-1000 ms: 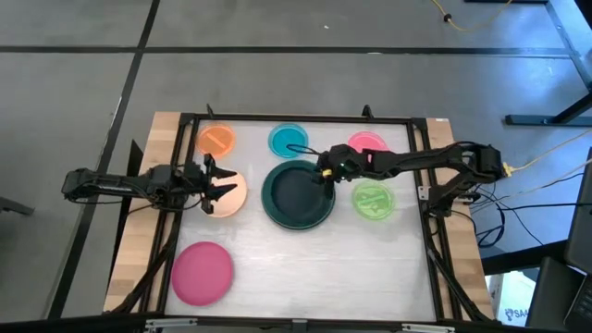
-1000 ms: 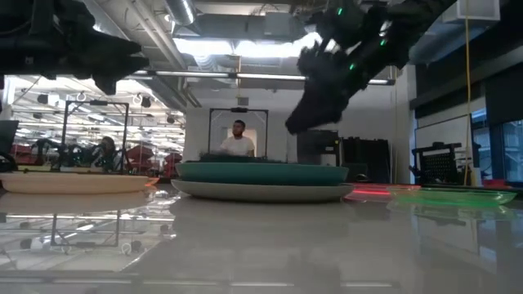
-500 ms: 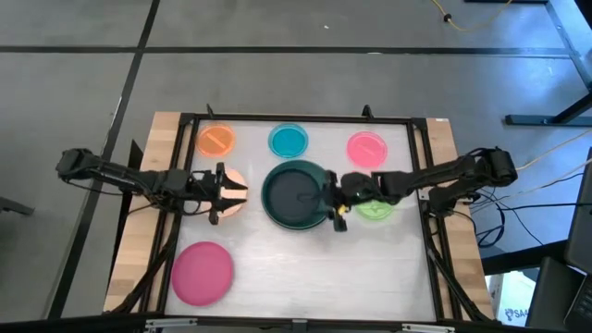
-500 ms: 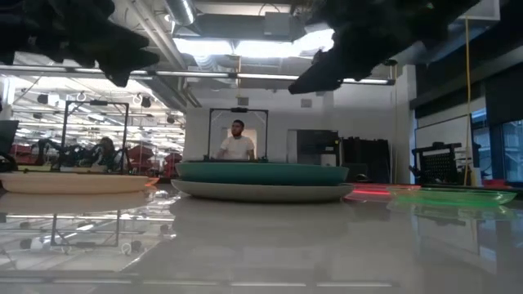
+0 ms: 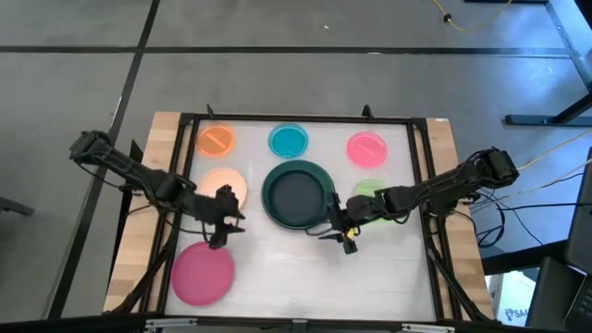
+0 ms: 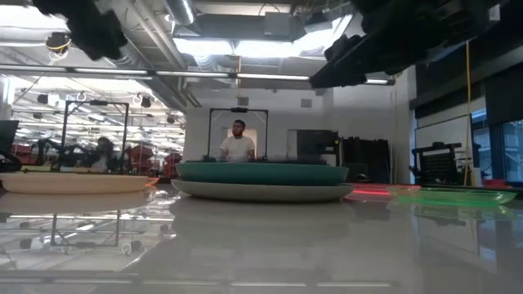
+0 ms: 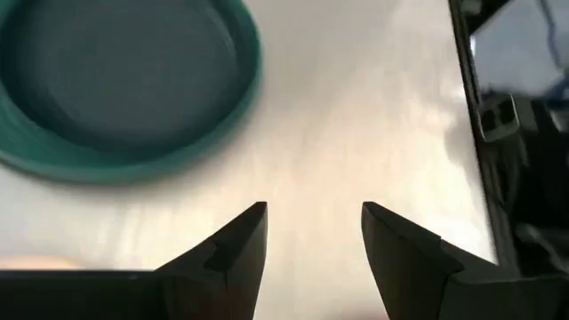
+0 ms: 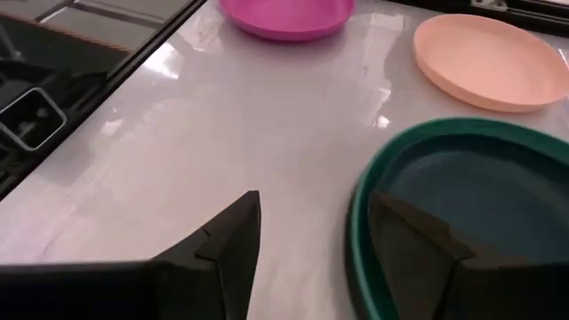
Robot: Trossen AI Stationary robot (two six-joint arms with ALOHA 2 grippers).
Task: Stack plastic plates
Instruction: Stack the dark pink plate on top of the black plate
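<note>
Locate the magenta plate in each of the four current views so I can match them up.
High view: magenta plate, near-left corner of the table.
Low view: not in it.
Left wrist view: not in it.
Right wrist view: at the top edge.
Shared landmark: the teal-green plate.

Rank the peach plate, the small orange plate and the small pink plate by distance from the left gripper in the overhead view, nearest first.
From the left gripper:
1. Peach plate, just beyond it, on the left side.
2. Small orange plate, far-left corner.
3. Small pink plate, far-right side, across the table.
</note>
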